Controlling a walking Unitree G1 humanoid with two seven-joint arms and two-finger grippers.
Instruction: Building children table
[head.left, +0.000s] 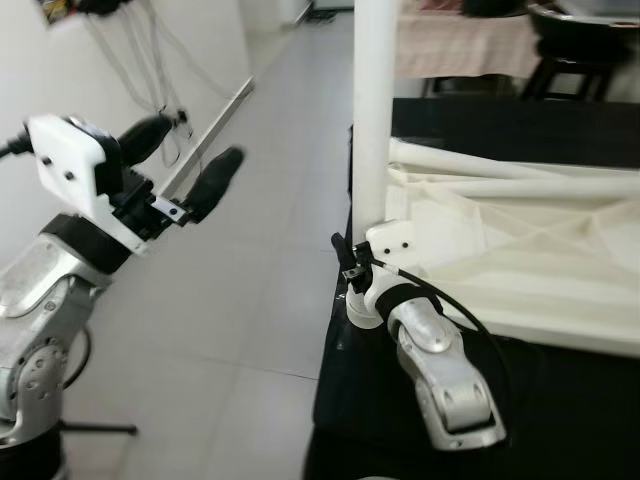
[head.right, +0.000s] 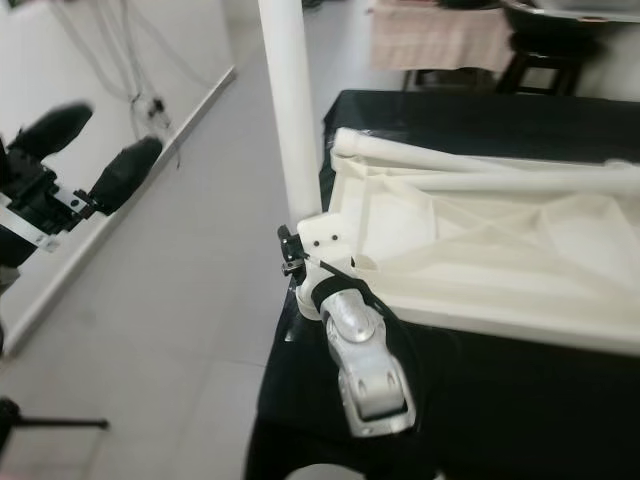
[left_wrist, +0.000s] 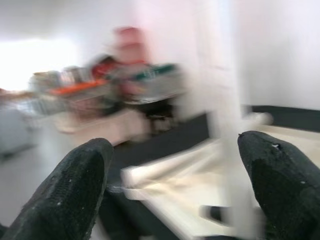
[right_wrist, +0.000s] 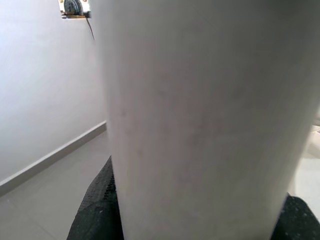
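Nearest item: silver right arm, its right gripper (head.left: 352, 268) at the near corner of the upturned tabletop, jaws pinching the base of the upright leg; the right wrist view shows the white tube between the two black fingers (right_wrist: 95, 210).

Left side: left gripper (head.left: 190, 160), raised over the pale tiled floor (head.left: 240, 300), well apart from the work. Jaws spread wide, holding nothing. Its wrist view, blurred, looks toward the leg and tabletop.

Centre: round white plastic table leg (head.left: 375, 110), standing upright, its lower end at the corner socket (head.left: 395, 240) of the tabletop. Whether it is fully seated cannot be told.

Right side: cream white plastic children's tabletop (head.left: 520, 250), lying underside up, ribs showing, on the black-covered worktop (head.left: 560, 400). Another white tube (head.left: 500, 165), likely another leg, lies along its far edge.

Step in hand, judged: seating this leg in its corner. To do it well: keep the tube plumb over the socket, press or turn straight along its axis, avoid sideways force that would slide the tabletop toward the worktop edge. The free left gripper could steady the leg higher up.
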